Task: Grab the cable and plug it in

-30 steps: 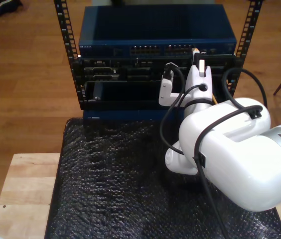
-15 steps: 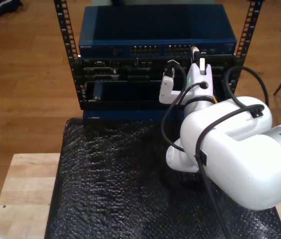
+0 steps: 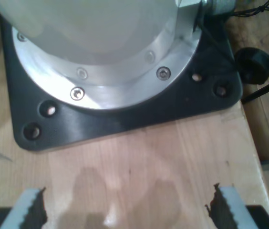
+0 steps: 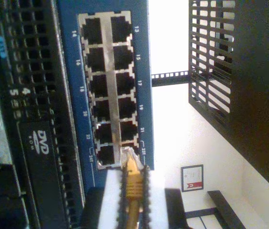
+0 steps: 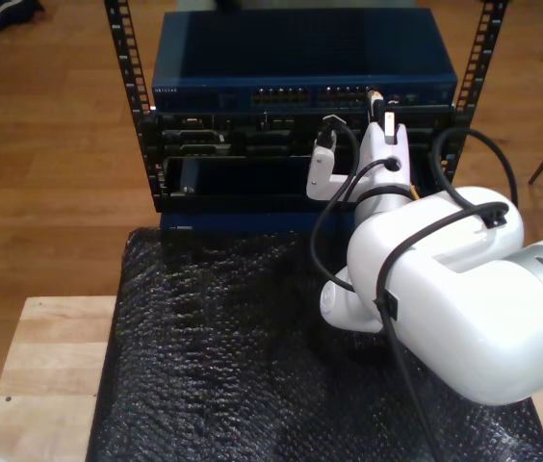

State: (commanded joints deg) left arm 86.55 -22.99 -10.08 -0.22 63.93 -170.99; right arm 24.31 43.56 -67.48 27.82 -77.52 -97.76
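The cable point(image 4: 131, 183) is held in my second gripper point(image 4: 131, 200), whose jaws are clamped on the yellow boot just behind the clear plug point(image 4: 129, 155). The plug tip sits at the edge of the last port pair of the blue switch point(image 4: 144, 71), beside the labels 23 and 24, touching or almost touching the metal frame. I cannot tell whether it is already inside a port.

The main risk, in my judgement, is alignment. The tip seems to point at the divider between two ports, not at the middle of one opening. If the arm pushes forward like this, the plug could hit the frame, bend the cable, or slip in the jaws. The latch tab could also face the wrong way, but its side is too small to see.

My first gripper point(image 3: 125, 210) hovers over the wooden desk point(image 3: 139, 157) near an arm base plate point(image 3: 125, 119), its jaws wide apart and holding nothing.
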